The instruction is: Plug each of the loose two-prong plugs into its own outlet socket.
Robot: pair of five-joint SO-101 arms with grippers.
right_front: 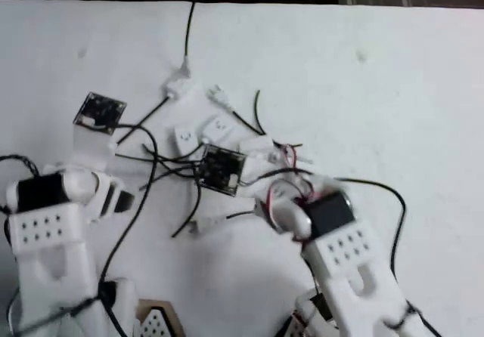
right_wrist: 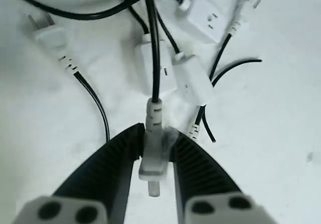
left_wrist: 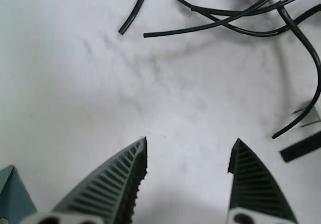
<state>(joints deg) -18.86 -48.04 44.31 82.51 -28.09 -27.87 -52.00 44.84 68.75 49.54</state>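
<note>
Closest in, the right gripper has its black ribbed fingers pinched narrow around a white two-prong plug. The plug stands between them with a prong pointing back toward the wrist, and its black cable runs away over the table. Just past the fingertips a white rectangular block lies beside a second white block, which the held cable crosses. Farther off sits a white outlet socket with its slotted face up (any moulded marks on it are too small to read). A loose white plug with bare prongs lies apart on one side of the cables. Another loose white plug rests near the outlet socket.

The left gripper hangs with its jaws spread wide over the bare white table, holding nothing; loose black wire ends cross the surface beyond it. In the high view the tangle of plugs and sockets lies mid-table, between the left arm and the right arm.
</note>
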